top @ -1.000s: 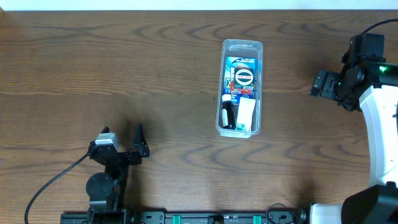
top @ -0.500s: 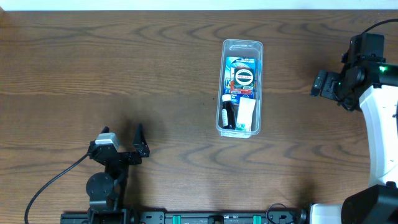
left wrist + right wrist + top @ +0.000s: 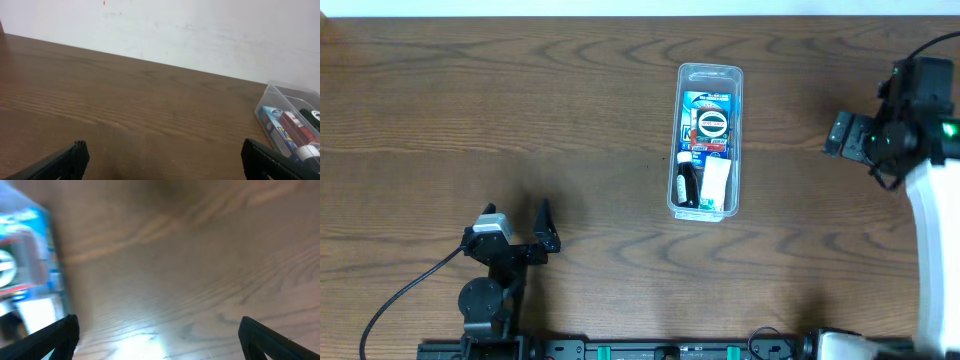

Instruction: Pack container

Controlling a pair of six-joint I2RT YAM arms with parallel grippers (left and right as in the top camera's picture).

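Observation:
The container (image 3: pixel 682 78) is a clear, long plastic bin upright on the wooden table, right of centre. It holds a blue package with a round item, a black bottle and a white box. It also shows in the left wrist view (image 3: pixel 278 96) and blurred in the right wrist view (image 3: pixel 50 240). My left gripper (image 3: pixel 542 222) is open and empty at the front left; its fingers frame bare table in the left wrist view (image 3: pixel 162 157). My right gripper (image 3: pixel 837 132) is open and empty, well right of the container; the right wrist view (image 3: pixel 157 332) shows bare table between its fingers.
A white wall (image 3: pixel 200 30) runs along the table's far edge. A black cable (image 3: pixel 400 300) trails from the left arm's wrist at the front left. The white right arm body (image 3: pixel 935 220) stands along the right edge.
My right arm has shifted slightly to the right, and its wrist view is motion-blurred. The left arm and the container have not moved.

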